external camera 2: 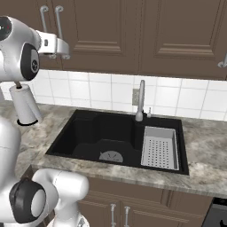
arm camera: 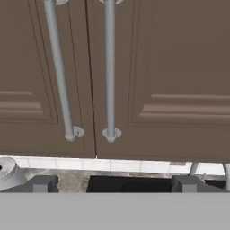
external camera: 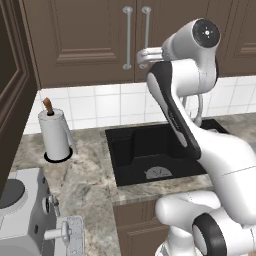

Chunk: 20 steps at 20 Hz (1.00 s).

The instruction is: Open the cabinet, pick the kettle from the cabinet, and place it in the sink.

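The cabinet (external camera: 85, 40) (external camera 2: 97, 31) hangs over the counter with both dark brown doors shut. Its two silver bar handles (external camera: 128, 37) (arm camera: 110, 67) stand side by side at the middle seam. My gripper (external camera: 142, 57) (external camera 2: 60, 48) (arm camera: 116, 184) is open, raised in front of the lower ends of the handles, a short way off and touching neither. Nothing is between its fingers. The kettle is hidden. The black sink (external camera: 145, 145) (external camera 2: 97, 133) lies below in the grey marbled counter, with a round drain.
A white paper-towel roll (external camera: 55, 132) (external camera 2: 25, 106) stands on the counter left of the sink. A faucet (external camera 2: 141, 99) rises behind the basin, and a grey perforated tray (external camera 2: 159, 148) fills its right part. A grey appliance (external camera: 25, 215) sits at the near left.
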Motion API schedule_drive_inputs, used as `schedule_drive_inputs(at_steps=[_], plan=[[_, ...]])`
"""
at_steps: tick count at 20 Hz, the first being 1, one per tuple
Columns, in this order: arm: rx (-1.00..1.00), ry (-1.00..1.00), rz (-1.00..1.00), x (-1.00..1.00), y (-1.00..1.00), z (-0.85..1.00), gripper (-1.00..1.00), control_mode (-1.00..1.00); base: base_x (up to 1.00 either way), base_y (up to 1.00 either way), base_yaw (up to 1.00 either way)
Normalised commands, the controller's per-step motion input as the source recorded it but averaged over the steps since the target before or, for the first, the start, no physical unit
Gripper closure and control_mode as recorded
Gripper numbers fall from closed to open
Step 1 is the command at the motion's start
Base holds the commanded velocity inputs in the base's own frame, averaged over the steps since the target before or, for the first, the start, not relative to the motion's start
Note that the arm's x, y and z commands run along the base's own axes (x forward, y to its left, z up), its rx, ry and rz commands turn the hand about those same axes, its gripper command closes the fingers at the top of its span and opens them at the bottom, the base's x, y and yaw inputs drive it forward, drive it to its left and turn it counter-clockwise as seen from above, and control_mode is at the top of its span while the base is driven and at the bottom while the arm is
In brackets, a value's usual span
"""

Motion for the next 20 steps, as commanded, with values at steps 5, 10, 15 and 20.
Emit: schedule_drive_inputs(at_steps=[5, 10, 15, 20], plan=[[0.00, 0.04, 0.00, 0.31, 0.00, 0.01, -1.00, -1.00, 0.00, 0.00, 0.00], [0.00, 0.00, 0.00, 0.30, 0.00, 0.01, -1.00, -1.00, 0.00, 0.00, 0.00], [0.00, 0.00, 0.00, 0.31, 0.00, 0.01, -1.00, -1.00, 0.00, 0.00, 0.00], [0.00, 0.00, 0.00, 0.29, 0.01, 0.01, -1.00, -1.00, 0.00, 0.00, 0.00]])
